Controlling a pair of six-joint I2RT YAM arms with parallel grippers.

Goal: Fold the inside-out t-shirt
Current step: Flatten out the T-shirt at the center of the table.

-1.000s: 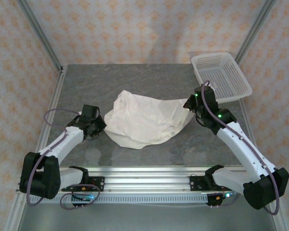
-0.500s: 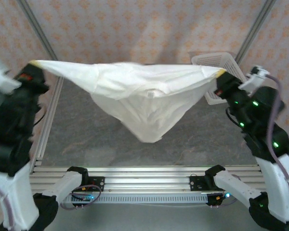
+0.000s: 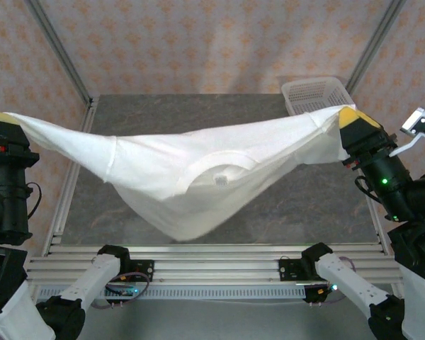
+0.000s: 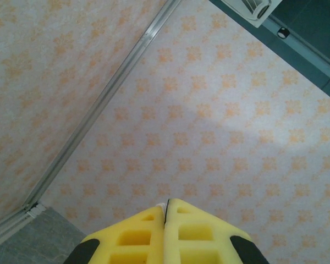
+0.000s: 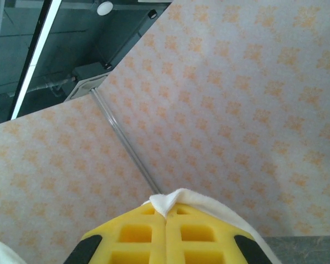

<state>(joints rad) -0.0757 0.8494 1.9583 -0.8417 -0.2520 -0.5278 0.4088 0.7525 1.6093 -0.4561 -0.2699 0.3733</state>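
The inside-out t-shirt (image 3: 184, 170) hangs stretched in the air between both arms, white, sagging to a low point near the table's front edge. My left gripper (image 3: 6, 118) is raised at the far left and shut on one corner of the shirt; a sliver of white cloth (image 4: 163, 204) peeks from between its yellow fingers (image 4: 137, 236). My right gripper (image 3: 348, 117) is raised at the right, shut on the other corner. A fold of white cloth (image 5: 181, 201) sticks out above its yellow fingers (image 5: 198, 234).
The white mesh basket (image 3: 304, 93) stands at the back right of the grey table (image 3: 297, 205), partly behind the shirt. Metal posts (image 3: 57, 49) and patterned walls enclose the sides and back.
A second ago the shirt lay crumpled on the table with both grippers low beside it. Both arms have lifted it and pulled it wide; since half a second ago it has swung nearer and lower.
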